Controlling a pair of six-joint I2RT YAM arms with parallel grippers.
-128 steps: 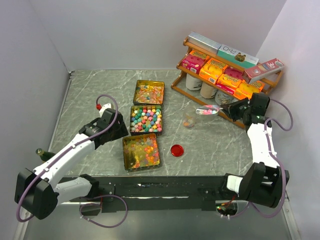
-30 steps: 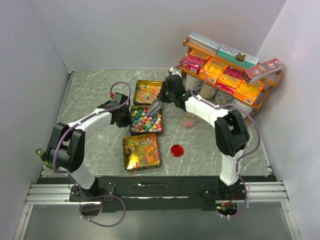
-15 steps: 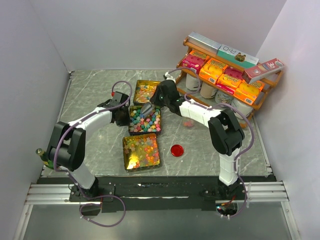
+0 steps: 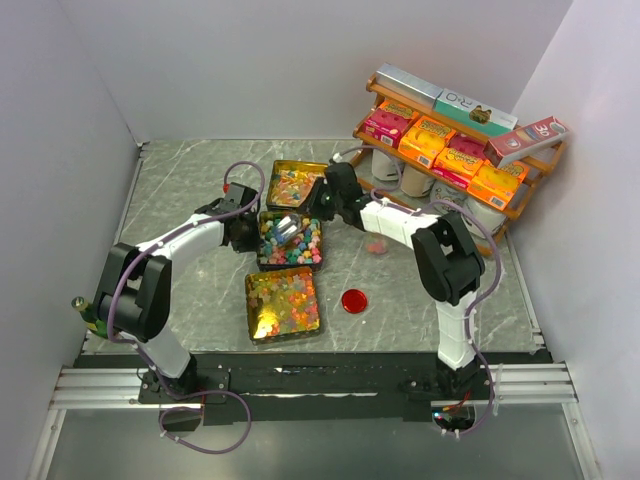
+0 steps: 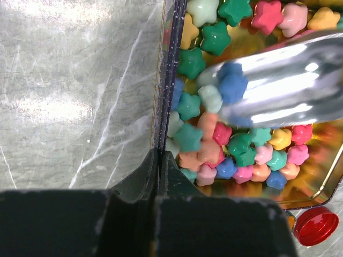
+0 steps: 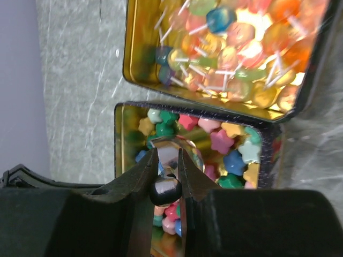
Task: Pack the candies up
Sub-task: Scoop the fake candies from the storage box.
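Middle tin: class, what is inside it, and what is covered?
Star-shaped candies in mixed colours and the bowl of a metal scoop held by the right hand. Anything under the scoop is hidden.

Left fingers (image 5: 140,180) pinched, right fingers (image 6: 134,179) narrowly apart

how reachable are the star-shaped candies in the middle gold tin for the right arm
Likely yes: the right gripper's silver metal scoop sits among the star-shaped candies; the middle gold tin is open, the left gripper pinching its wall.
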